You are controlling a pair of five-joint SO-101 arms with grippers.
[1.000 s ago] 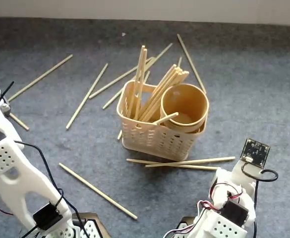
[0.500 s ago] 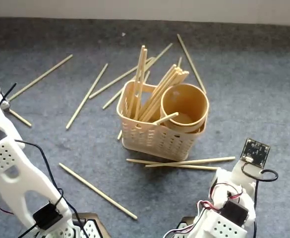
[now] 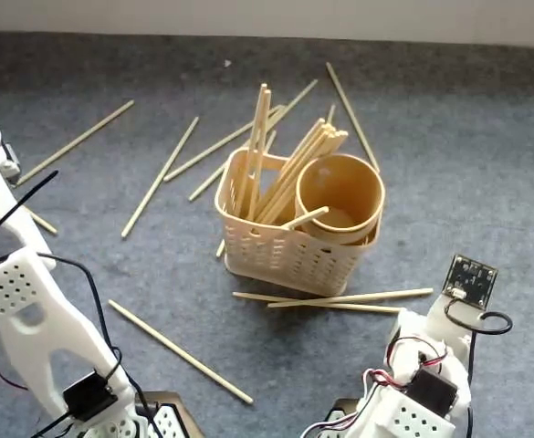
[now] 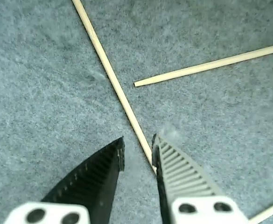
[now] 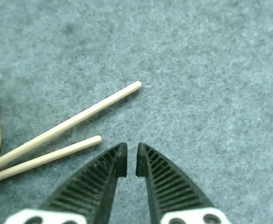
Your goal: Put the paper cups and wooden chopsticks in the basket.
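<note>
High view: basket [image 3: 276, 260] sits mid-carpet [image 3: 486, 164], with the paper cup [image 3: 340, 196] already inside next to a standing bundle of chopsticks [image 3: 296, 176]. Loose sticks lie around it: several beyond the basket, a crossed pair [image 3: 340, 299] just in front, and one long diagonal stick [image 3: 180, 351] nearer the arm bases. Left arm [image 3: 15, 283] is stretched to the far left edge, above a part-hidden stick [image 3: 36, 222]. Right arm [image 3: 422, 383] is folded low, near the pair's ends. Left wrist view: left gripper [image 4: 138, 142] has its jaws apart and holds nothing. Target chopstick [image 4: 110, 77] runs away from the gripper, long axis roughly in line with the fingers and slightly skewed. Its near end is right at the pale finger's tip, so it is off-centre in the gap. Closing here would probably only nip that end, so I'd shift toward the pale side and go further along the stick first. A second stick's end [image 4: 211, 65] lies close by but doesn't touch it. Right wrist view: right gripper [image 5: 130, 153] has its jaws all but together, just a slit, with nothing gripped. Two stick ends [image 5: 80, 119] lie just ahead and to one side, angled across its line. The left arm looks nearer to a pick.
</note>
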